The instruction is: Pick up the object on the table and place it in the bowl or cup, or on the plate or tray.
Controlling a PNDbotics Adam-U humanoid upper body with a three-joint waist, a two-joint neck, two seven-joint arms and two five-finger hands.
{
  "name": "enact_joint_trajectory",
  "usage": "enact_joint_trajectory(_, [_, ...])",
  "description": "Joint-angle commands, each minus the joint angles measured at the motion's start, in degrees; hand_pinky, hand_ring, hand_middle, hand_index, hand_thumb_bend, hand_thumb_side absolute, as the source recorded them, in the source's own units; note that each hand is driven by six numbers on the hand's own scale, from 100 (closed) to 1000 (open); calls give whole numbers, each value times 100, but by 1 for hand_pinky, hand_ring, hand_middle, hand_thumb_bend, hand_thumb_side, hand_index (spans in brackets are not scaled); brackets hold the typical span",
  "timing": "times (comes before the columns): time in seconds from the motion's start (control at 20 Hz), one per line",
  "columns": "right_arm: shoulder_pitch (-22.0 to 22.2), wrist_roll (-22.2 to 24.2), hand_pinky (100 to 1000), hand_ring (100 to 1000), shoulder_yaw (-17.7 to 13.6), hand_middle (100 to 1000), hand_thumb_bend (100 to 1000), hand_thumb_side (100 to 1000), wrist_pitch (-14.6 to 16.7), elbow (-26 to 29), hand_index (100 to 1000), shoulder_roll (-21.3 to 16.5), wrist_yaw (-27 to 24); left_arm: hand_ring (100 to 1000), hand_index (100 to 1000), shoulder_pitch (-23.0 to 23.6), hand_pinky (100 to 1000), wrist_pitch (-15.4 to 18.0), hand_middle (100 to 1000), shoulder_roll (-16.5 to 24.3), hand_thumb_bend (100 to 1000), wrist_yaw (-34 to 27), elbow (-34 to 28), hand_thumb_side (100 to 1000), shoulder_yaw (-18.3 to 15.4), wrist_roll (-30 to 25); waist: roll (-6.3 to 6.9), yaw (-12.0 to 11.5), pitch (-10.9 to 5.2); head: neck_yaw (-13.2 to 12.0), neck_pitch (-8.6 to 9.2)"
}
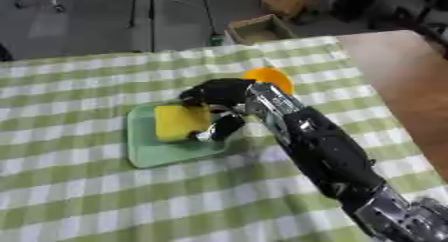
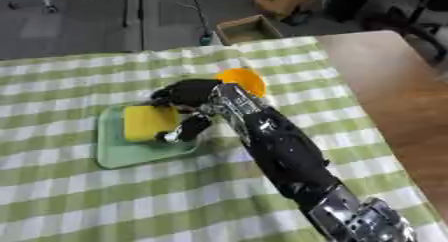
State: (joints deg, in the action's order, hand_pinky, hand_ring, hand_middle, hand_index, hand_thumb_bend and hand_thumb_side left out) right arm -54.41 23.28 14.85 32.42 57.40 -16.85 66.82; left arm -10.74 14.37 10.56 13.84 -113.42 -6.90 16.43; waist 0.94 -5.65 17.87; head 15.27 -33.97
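Tray (image 1: 153,153), pale green, lies flat on the checked cloth (image 1: 79,196) of the counter, to the left of the hand and partly under it. Bare tray floor shows below and to the left of the hand; the rim nearest the robot is clear of everything.

Sponge (image 1: 179,122), a yellow block, sits on the upper middle of the tray, touching the hand on its left side. It seems to rest on the tray floor, not lifted, though the contact line is hard to read. Its top face looks oblong, with the long axis running left to right; its edges run roughly parallel to the tray's.

Right hand (image 1: 219,98) reaches in from the lower right, forearm slanting across the cloth. Fingers curl over the sponge's top right corner; the thumb (image 1: 220,128) hooks against its lower right edge. So the hand is clamped on the sponge from the right.

Orange round thing (image 1: 271,77), perhaps a cup or bowl, stands just behind the wrist, partly hidden by it.

Left hand: not visible in either view.

Judgement: the sponge is already over the tray, so the placing looks nearly complete. The coming move turns on the sponge lying to the left of the palm: fingers should spread, then the hand pull back right and up, away from the block, without dragging it off the tray.
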Motion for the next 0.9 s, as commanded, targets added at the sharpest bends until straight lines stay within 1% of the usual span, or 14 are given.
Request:
enact_joint_trajectory(0.05, [-114,282,989,1000,-33,1000,408,974,23,303,1000,-157,-324,758,851,-37,571,-8,787,127,218,-5,-117,911,-39,4,-35,22,-683,-29,43])
enact_joint_trajectory(0.2, [-108,532,994,1000,-19,1000,413,979,-20,475,1000,-212,-549,758,851,-36,571,-13,787,131,218,2,-117,911,-44,10,-43,42,-692,-34,40])
enact_joint_trajectory(0.25, [-107,566,1000,1000,-22,1000,439,911,-34,551,1000,-227,-617,758,851,-33,571,-14,787,132,219,3,-117,911,-46,12,-46,52,-697,-41,43])
enact_joint_trajectory(0.3, [-94,518,1000,1000,-27,1000,439,911,-46,685,1000,-255,-697,758,851,-27,571,-17,787,134,219,6,-117,911,-53,18,-49,69,-703,-54,45])
enact_joint_trajectory(0.35, [-78,440,1000,1000,-27,1000,448,835,-68,815,1000,-278,-770,758,851,-23,571,-20,787,135,219,8,-117,911,-56,22,-51,83,-707,-59,46])
enact_joint_trajectory(0.4, [-57,307,1000,1000,-26,1000,448,835,-95,955,1000,-302,-849,758,851,-20,571,-22,787,135,219,11,-117,911,-59,26,-53,99,-710,-61,47])
enact_joint_trajectory(0.45, [-43,164,1000,1000,-21,1000,473,745,-125,1075,1000,-320,-918,758,850,-18,571,-24,786,134,220,14,-117,911,-61,29,-55,112,-714,-65,47])
enact_joint_trajectory(0.5, [-27,-54,1000,1000,-23,1000,474,737,-159,1225,1000,-342,-1004,758,850,-16,571,-27,786,134,220,17,-117,911,-65,34,-57,131,-716,-73,46])
enact_joint_trajectory(0.55, [-9,-254,1000,993,-16,1000,508,629,-208,1342,1000,-367,-1067,758,851,-14,571,-28,786,135,220,19,-117,912,-67,37,-58,146,-718,-81,46])
enact_joint_trajectory(0.6, [10,-516,1000,993,-32,1000,508,629,-297,1496,1000,-399,-1158,758,851,-10,571,-30,786,135,220,23,-117,912,-70,39,-59,167,-720,-93,45])
enact_joint_trajectory(0.65, [35,-744,1000,959,-28,1000,428,637,-394,1623,1000,-431,-1232,758,850,-7,570,-32,786,136,220,27,-117,912,-72,40,-61,181,-721,-100,47])
enact_joint_trajectory(0.7, [64,-983,1000,959,-43,1000,523,551,-516,1757,1000,-465,-1328,758,850,-3,570,-34,786,135,220,30,-117,912,-76,45,-63,196,-719,-111,54])
enact_joint_trajectory(0.75, [100,-1173,982,929,-39,1000,501,519,-627,1882,1000,-506,-1419,757,850,-1,569,-36,786,132,220,34,-117,913,-80,49,-64,209,-715,-127,60])
enact_joint_trajectory(0.9, [270,-1442,962,897,-9,984,445,506,-865,2268,1000,-670,-1768,757,850,6,568,-44,786,125,219,46,-117,913,-88,60,-59,246,-701,-183,65])
